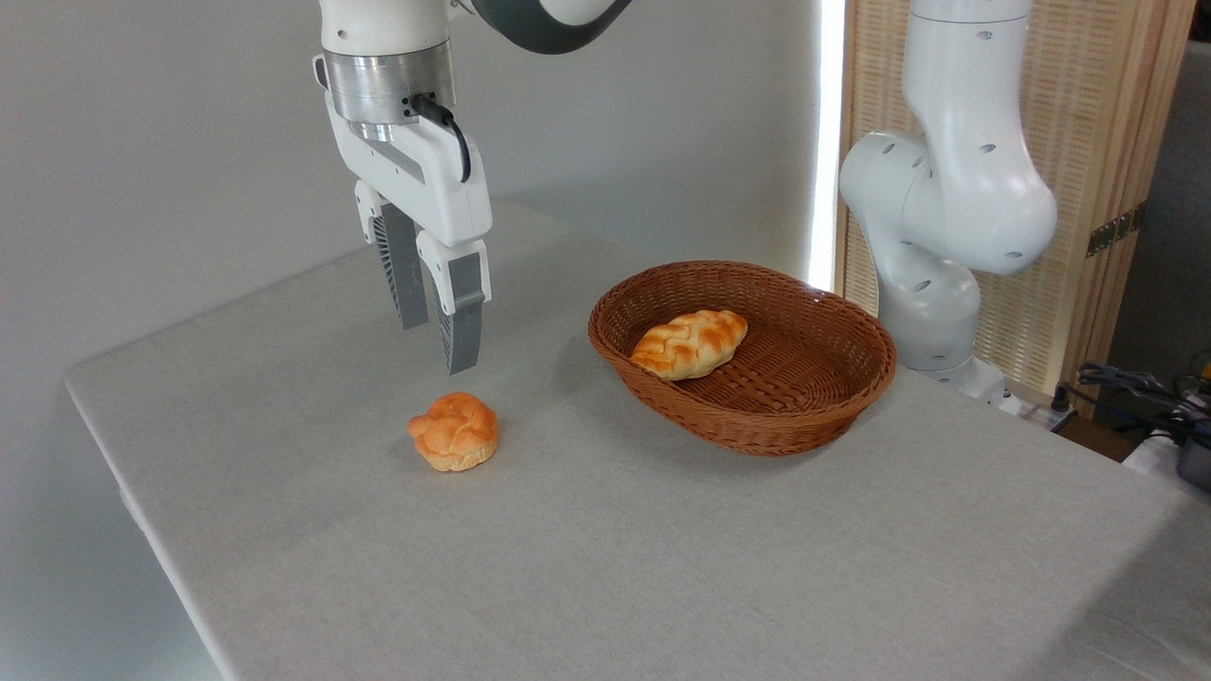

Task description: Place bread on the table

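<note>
The bread (690, 343), a long braided golden loaf, lies inside the brown wicker basket (804, 416) at the middle right of the table (605, 567). My gripper (437, 348) hangs above the table well to the left of the basket, fingers pointing down and a little apart, with nothing between them. It is open and hangs well above and behind a small round orange bun (455, 432) that rests on the cloth.
The arm's white base and lower links (946, 218) rise at the table's right rear, behind the basket. Cables (1145, 388) lie off the table at far right. A grey wall runs behind the table's left and back edges.
</note>
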`<action>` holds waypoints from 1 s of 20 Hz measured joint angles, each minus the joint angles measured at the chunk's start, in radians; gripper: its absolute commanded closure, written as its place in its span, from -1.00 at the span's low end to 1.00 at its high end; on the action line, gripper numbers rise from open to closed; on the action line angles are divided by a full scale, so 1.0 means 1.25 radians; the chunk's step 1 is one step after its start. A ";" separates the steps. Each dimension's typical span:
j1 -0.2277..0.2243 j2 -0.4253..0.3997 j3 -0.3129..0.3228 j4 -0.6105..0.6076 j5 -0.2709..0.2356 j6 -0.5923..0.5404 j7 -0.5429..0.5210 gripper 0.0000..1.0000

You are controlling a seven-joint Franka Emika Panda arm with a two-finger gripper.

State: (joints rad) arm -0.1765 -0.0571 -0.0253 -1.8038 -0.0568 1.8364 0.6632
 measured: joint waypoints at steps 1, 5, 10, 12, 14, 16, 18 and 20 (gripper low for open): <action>0.000 0.000 0.000 0.000 0.000 0.000 0.000 -1.00; 0.000 -0.001 0.007 0.002 0.000 0.000 0.000 -1.00; 0.000 -0.001 0.008 0.003 0.001 0.000 0.000 -1.00; 0.000 -0.002 0.008 0.004 0.001 0.000 0.000 -1.00; 0.000 -0.004 0.008 0.004 0.001 0.000 0.000 -1.00; 0.000 -0.006 0.008 0.004 0.001 0.000 0.000 -1.00; 0.000 -0.007 0.008 0.004 0.001 0.000 0.000 -1.00; -0.001 -0.007 0.008 0.004 0.001 0.000 0.000 -1.00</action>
State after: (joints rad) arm -0.1774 -0.0657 -0.0155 -1.7983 -0.0559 1.8363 0.6633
